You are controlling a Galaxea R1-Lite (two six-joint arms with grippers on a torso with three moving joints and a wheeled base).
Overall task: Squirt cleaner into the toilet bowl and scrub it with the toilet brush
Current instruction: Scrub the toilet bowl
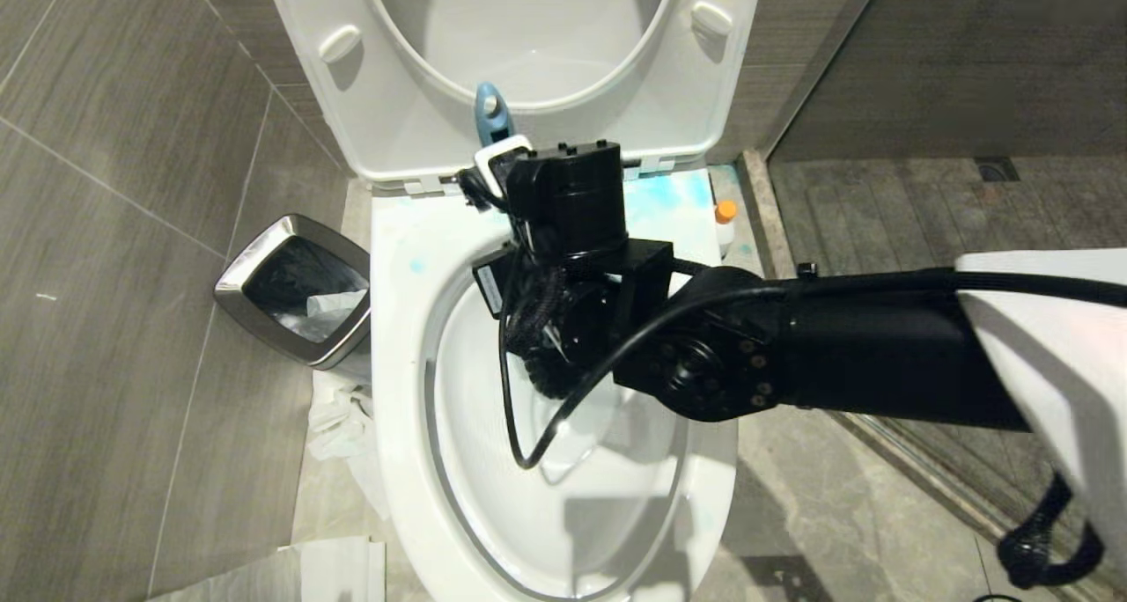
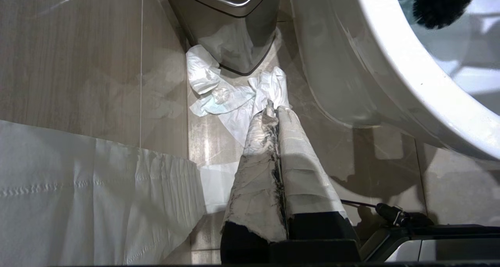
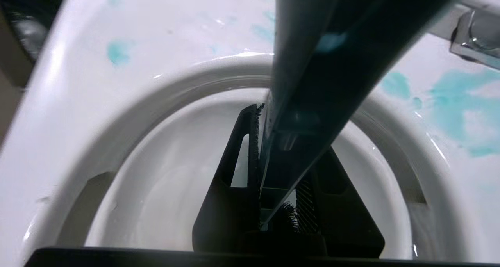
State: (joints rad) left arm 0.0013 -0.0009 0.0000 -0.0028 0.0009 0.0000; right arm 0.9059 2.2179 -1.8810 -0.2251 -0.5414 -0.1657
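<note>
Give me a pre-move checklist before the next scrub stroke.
1. Right hand shut on the toilet brush handle: ok.
2. Brush head inside the toilet bowl: ok.
3. Seat raised: ok.
4. Cleaner in the bowl: cannot tell; blue cleaner smears show on the rim deck.
5. Left hand shut, parked low over tissue near the bin: ok.

You have the bin (image 1: 295, 289) left of the toilet bowl (image 1: 401, 408), tissue (image 1: 339, 422) on the floor between them. A bottle (image 1: 724, 223) stands right of the rim, far side. The brush head (image 1: 550, 378) sits inside the bowl.
</note>
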